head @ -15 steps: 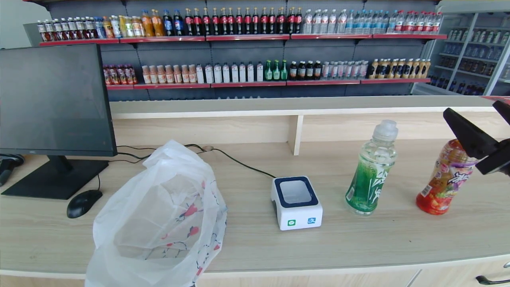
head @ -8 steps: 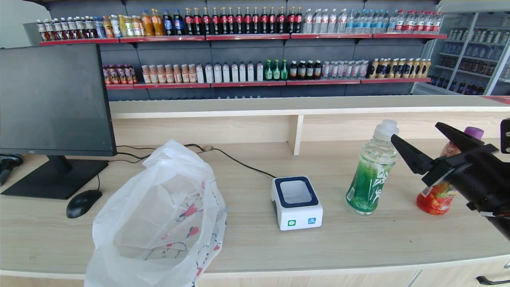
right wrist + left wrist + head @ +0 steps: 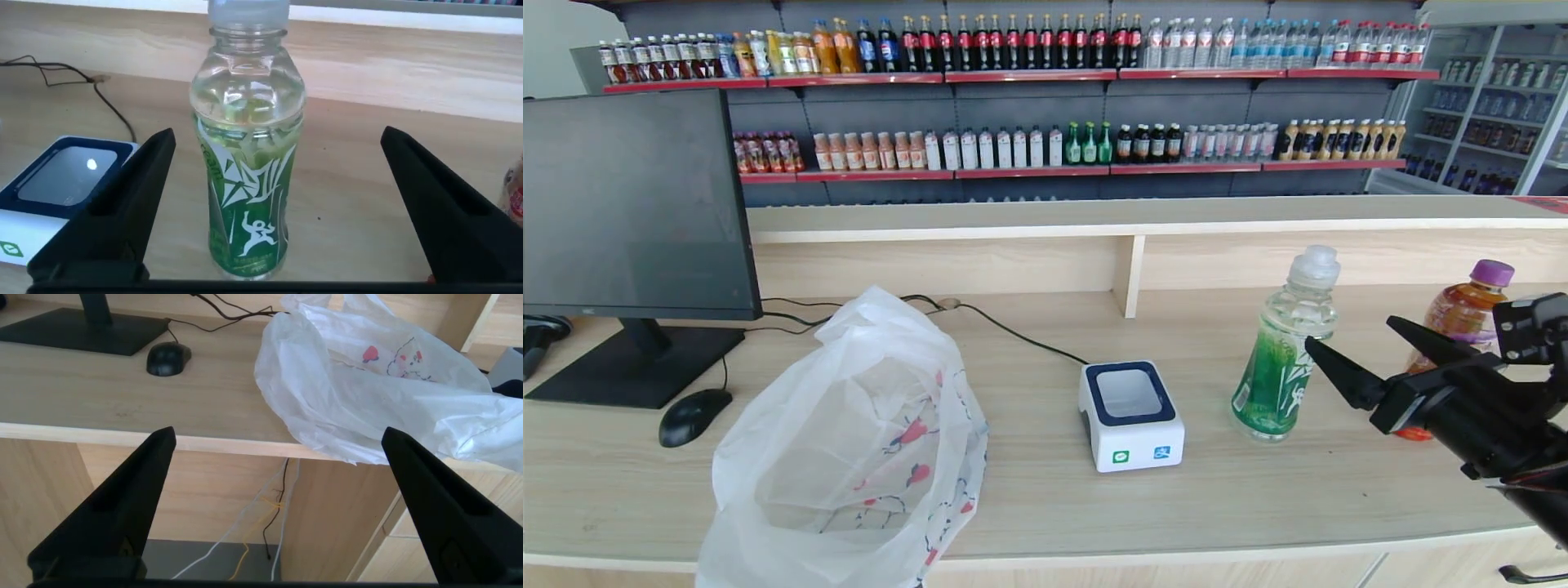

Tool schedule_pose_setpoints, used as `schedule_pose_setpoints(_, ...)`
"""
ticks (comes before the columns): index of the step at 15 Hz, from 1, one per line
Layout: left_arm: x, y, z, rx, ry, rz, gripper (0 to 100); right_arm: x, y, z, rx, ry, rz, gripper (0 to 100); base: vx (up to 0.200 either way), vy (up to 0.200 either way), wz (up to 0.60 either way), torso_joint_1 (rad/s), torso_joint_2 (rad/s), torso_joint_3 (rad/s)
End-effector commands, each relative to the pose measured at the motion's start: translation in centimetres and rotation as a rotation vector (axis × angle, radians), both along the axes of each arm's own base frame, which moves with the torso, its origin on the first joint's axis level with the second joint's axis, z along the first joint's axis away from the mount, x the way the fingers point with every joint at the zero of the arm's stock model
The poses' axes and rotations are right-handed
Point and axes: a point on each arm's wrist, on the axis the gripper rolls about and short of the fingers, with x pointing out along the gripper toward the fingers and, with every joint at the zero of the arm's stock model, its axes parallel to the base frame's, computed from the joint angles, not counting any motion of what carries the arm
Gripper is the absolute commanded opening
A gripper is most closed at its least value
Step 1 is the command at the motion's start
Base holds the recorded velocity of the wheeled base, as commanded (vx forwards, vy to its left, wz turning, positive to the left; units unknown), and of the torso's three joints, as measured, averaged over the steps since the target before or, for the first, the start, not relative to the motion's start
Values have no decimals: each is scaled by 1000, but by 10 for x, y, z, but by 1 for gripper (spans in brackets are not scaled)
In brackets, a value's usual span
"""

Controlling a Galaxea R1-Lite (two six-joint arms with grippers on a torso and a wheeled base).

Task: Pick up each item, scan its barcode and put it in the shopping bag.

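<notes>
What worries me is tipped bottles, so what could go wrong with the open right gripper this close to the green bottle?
1. The green bottle is tall and upright; a finger of the right gripper could nudge it over toward the scanner.
2. The orange bottle stands close beside that arm and may get knocked if the arm swings.

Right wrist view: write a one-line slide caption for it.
Open right gripper facing the upright green bottle on the counter, scanner beside it.
</notes>
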Motion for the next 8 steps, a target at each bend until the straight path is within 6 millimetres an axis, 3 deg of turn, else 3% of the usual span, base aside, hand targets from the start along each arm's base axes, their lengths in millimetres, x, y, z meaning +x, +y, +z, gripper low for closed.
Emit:
schedule_pose_setpoints(1, 0, 0, 0, -1, -1, 1, 100, 3, -1, -9, -4, 45, -7, 100, 0, 0, 0, 0, 0, 0)
schedule_pose_setpoints(3, 0, 0, 0, -1, -1, 1, 100, 8, 0, -17, -10, 76, -4, 100, 0, 0, 0, 0, 0, 0)
schedule_pose_setpoints(8, 0, 0, 0, -1, -1, 1, 100, -5, -1, -32, 4, 166, -3, 100, 0, 0, 0, 0, 0, 0)
